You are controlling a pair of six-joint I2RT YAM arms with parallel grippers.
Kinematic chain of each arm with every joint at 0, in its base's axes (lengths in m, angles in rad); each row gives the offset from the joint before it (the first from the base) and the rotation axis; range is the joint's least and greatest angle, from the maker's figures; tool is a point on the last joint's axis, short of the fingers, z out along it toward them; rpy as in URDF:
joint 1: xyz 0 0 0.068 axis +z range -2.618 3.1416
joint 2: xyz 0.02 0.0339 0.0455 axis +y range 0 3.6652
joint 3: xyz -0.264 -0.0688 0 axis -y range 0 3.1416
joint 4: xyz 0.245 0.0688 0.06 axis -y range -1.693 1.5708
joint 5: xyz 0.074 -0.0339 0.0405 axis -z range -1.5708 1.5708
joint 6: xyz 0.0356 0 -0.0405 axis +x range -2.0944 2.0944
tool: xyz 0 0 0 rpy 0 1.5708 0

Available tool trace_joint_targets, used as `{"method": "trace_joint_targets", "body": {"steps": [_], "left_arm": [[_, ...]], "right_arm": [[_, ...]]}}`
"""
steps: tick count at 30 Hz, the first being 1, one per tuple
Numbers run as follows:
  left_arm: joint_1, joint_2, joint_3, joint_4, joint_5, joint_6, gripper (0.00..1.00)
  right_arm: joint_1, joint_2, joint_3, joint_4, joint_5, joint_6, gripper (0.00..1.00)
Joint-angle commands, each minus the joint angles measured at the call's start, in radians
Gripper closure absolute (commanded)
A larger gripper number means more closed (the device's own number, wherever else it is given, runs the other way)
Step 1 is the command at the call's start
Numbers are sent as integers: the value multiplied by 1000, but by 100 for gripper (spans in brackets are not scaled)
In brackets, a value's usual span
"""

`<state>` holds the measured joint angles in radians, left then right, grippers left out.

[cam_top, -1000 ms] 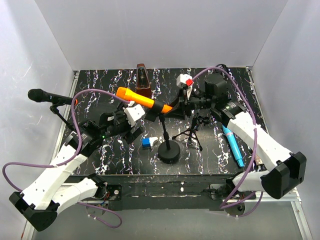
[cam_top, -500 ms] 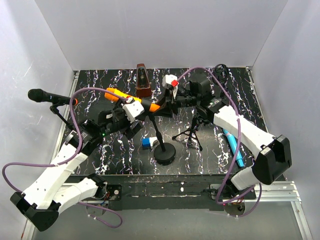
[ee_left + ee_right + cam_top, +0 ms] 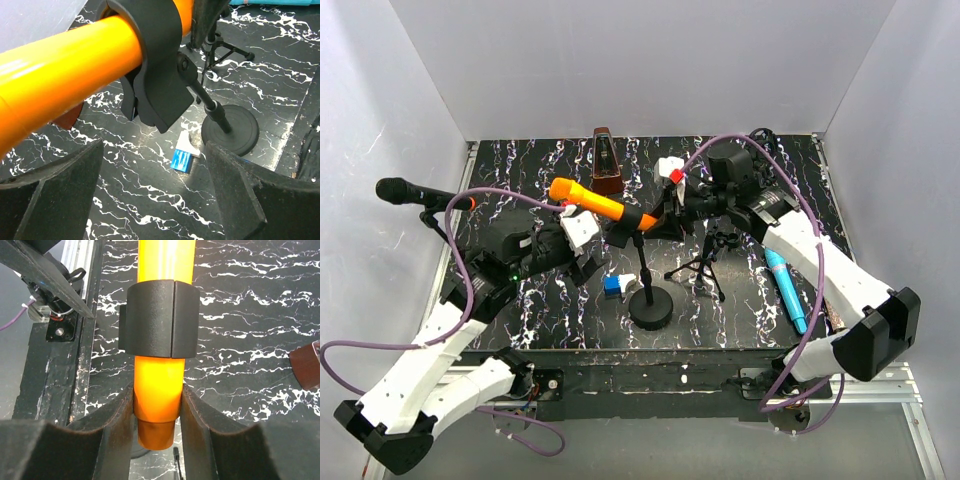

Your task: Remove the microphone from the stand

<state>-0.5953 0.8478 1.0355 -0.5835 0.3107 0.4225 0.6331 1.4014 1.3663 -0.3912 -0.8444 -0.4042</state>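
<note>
Clamping the tail end of the orange microphone (image 3: 156,385), the right fingers (image 3: 116,430) are closed on it just behind the black clip (image 3: 159,319). The microphone sits in that clip, tilted, atop the stand (image 3: 642,268), whose round base (image 3: 235,132) rests on the marbled surface (image 3: 745,310). The left fingers (image 3: 55,195) stand wide apart beneath the microphone's head end, apparently not touching it. A small blue block (image 3: 181,160) lies on the surface beside the base.
</note>
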Motion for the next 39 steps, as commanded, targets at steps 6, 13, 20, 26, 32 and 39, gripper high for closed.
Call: {"method": "trace_joint_targets", "body": {"steps": [6,13,20,26,32,39], "left_arm": [[-8,-46,-75,83,41,-16,18],[-34,-47,-107,157,45,-21,17],[-46,-49,-123,218,25,-21,16],[-63,-61,-123,205,5,-33,16],[-90,-105,-95,74,-50,-7,16],[-97,-167,-88,-74,-76,4,16]], "right_arm": [[10,17,174,-293,21,33,37],[27,83,358,-376,-13,59,30],[100,177,545,-457,48,76,20],[261,323,793,-593,300,83,18],[272,372,850,-558,465,295,16],[312,393,852,-509,622,334,25]]}}
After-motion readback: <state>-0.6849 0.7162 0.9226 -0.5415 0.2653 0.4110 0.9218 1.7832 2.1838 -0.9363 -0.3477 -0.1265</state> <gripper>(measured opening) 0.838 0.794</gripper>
